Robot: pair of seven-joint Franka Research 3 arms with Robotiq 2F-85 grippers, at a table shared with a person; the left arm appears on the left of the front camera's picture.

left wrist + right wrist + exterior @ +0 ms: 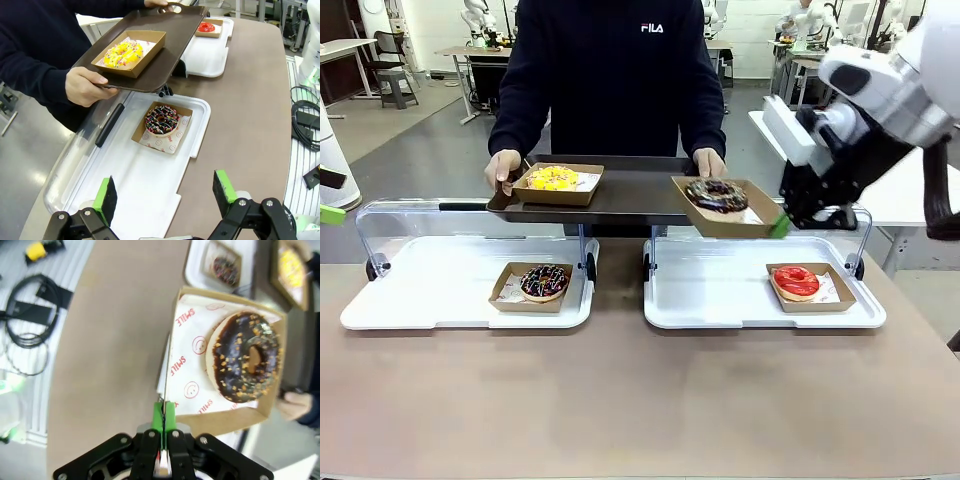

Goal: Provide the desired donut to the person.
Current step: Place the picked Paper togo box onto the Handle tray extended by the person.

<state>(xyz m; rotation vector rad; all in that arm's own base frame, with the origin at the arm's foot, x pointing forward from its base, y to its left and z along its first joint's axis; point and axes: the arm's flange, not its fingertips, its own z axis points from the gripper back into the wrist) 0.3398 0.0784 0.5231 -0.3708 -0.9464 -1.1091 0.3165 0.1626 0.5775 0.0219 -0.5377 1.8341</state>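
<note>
Donuts point(717, 194): four, one boxed in right gripper point(779, 226) clamp; left gripper point(166, 192) apart.

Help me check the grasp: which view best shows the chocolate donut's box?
The right wrist view: the chocolate donut's box is close, with the right tool pinching its wall. The front view shows it smaller, reaching the brown tray. In the left wrist view I can't make it out.

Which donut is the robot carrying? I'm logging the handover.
The chocolate donut with orange crumbs: the right tool pinches its box wall above the tray; the others rest untouched.
</note>
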